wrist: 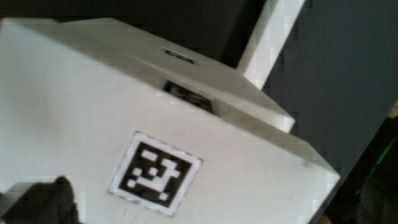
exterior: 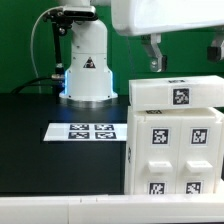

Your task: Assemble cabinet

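The cabinet (exterior: 175, 140) is a large white box standing on the black table at the exterior view's right, with black-and-white tags on its panelled front and top. My gripper (exterior: 185, 58) hangs just above its top, fingers (exterior: 155, 55) spread wide and holding nothing. In the wrist view the cabinet's white top (wrist: 196, 130) fills the picture, with one tag (wrist: 157, 172) close under the camera. Two dark fingertips show at the edges. The small round peg is not visible.
The marker board (exterior: 90, 131) lies flat on the table to the left of the cabinet in the exterior view. The arm's white base (exterior: 88, 65) stands behind it. A white ledge (exterior: 60, 210) runs along the front edge.
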Controlling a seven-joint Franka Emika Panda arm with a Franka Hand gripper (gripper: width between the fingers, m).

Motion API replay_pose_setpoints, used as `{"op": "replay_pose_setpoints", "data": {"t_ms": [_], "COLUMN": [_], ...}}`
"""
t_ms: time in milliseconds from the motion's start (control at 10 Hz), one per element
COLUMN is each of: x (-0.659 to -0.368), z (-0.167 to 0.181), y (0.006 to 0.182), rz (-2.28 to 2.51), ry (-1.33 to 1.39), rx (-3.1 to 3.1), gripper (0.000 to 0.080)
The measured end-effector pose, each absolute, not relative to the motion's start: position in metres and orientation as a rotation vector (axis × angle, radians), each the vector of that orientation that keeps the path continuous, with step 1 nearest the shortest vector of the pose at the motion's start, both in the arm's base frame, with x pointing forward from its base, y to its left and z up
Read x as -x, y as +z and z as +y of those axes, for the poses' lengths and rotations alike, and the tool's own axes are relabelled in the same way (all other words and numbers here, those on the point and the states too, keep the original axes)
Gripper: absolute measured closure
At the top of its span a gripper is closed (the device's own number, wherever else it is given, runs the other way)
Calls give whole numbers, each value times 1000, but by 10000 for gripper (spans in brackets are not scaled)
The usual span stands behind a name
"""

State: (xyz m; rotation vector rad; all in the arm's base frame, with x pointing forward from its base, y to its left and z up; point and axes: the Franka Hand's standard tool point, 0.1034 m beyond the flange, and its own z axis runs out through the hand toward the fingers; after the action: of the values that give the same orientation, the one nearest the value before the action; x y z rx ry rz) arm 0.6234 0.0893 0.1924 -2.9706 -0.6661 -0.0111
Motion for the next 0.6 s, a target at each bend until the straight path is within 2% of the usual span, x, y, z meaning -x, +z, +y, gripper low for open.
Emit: {"op": "replay_pose_setpoints", "data": {"t_ms": [300, 400, 600], "x": [-624, -628, -633], "z": [86, 83, 81], "y": [190, 185, 177], "rz": [-951, -1333, -1677], "ry": [-20, -45, -22], "rx": [2897, 2782, 2636], "gripper": [3, 3, 3]}}
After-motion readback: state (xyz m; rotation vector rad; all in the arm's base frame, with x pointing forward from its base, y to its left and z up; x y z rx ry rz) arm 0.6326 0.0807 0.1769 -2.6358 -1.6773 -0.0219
